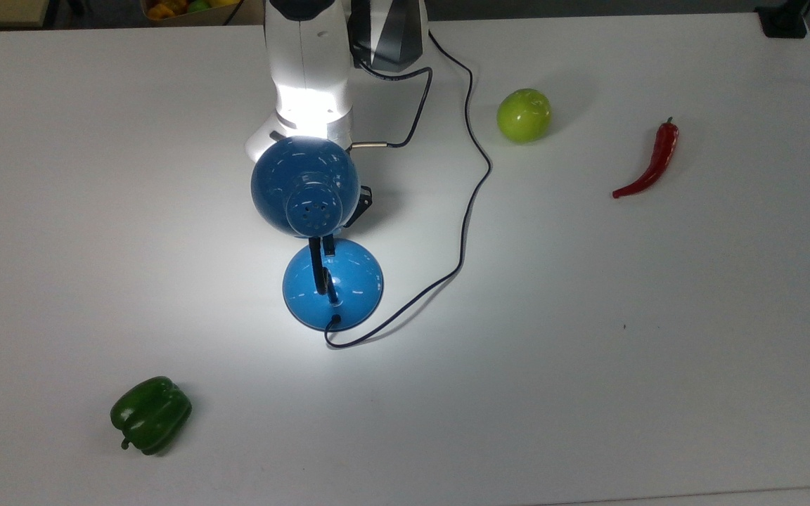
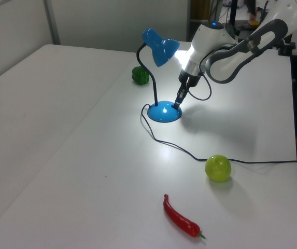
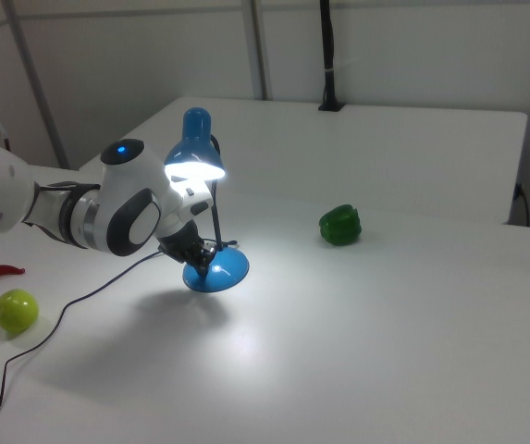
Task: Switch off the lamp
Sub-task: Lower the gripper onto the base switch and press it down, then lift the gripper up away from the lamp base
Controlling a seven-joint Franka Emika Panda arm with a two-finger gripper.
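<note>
The blue lamp is lit and throws a bright patch on the white table. Its dome shade [image 1: 304, 184] hangs over its round base [image 1: 335, 284] on a black gooseneck. In the left view the shade [image 2: 160, 45] sits high, and my gripper [image 2: 178, 105] points down with its thin black tip on the base's [image 2: 164, 112] right edge. Its fingers look pressed together, with nothing held. In the top view the shade hides most of the gripper [image 1: 330, 244]. The right view has the gripper [image 3: 204, 264] at the left rim of the base [image 3: 218, 269].
The lamp's black cord [image 1: 472, 211] loops away from the base toward the top view's far edge. A green round fruit [image 1: 524, 115] and a red chili [image 1: 650, 163] lie on the top view's right. A green bell pepper [image 1: 150, 414] lies near left.
</note>
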